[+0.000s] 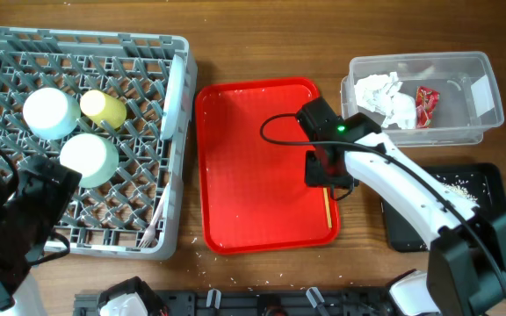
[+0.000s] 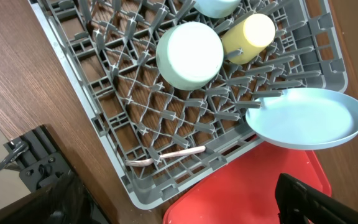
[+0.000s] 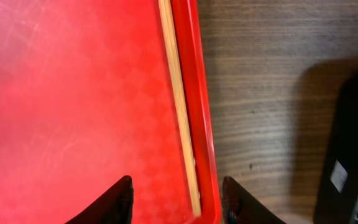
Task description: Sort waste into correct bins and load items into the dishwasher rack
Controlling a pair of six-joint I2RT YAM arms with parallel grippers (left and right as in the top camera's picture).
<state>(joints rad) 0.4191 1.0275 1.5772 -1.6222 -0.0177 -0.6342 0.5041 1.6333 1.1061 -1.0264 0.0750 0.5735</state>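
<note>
Roughly by size: dishwasher rack (image 1: 7, 53), near-left corner hidden under the left arm, far side cut off in the left wrist view. In it:
- plate (image 2: 306, 118) on edge along the side next to the red tray, only a thin pale strip from overhead
- first bowl (image 1: 49, 112) and second bowl (image 1: 89, 158), flat round faces up; mouth-down or not is hard to call
- yellow cup (image 1: 104, 107) upside down just beside both bowls
- fork (image 2: 166, 154) flat among the pegs at the corner nearest the red tray

Red tray (image 1: 253, 175) sits beside the rack, part of its right half under the right arm. It holds the wooden stick (image 3: 178, 106), lying along the right rim, far end under the gripper from overhead.

Clear tub (image 1: 490, 114): napkin (image 1: 387, 98) and red wrapper (image 1: 427, 105) inside.

Black tray (image 1: 490, 219), left part blocked by the right arm: rice scraps (image 1: 459, 189) scattered in it.

Right gripper (image 3: 179, 202) is low over the red tray, jaws apart, one finger each side of the stick, no contact visible.

Left gripper (image 1: 42, 197) is over the rack's near-left corner, jaws spread wide, holding nothing.

Dark shape (image 3: 353, 155) at the right wrist view's edge, cut off, can't identify.
</note>
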